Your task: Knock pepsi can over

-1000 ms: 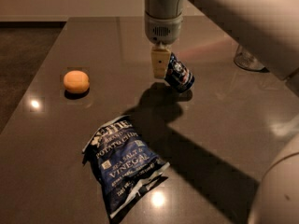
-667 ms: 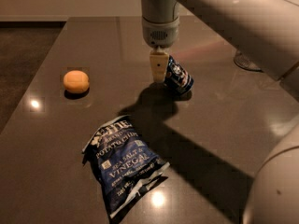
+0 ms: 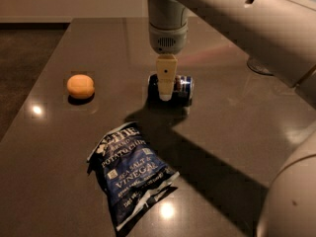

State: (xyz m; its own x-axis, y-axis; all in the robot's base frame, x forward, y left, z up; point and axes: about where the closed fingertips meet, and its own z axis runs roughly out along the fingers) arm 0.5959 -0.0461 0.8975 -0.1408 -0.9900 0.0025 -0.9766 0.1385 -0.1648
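The pepsi can, dark navy blue with a silver end, lies on its side on the dark table near the middle. My gripper hangs straight down from the white arm, its tip right in front of the can's left half and hiding part of it. It is well above the table surface.
A blue potato chip bag lies flat in the front. An orange round fruit sits at the left. A round light-coloured object shows at the right behind the arm. My arm's white links fill the right side of the view.
The can was leaning to the right of my gripper; now it lies on its side. My gripper has barely moved.
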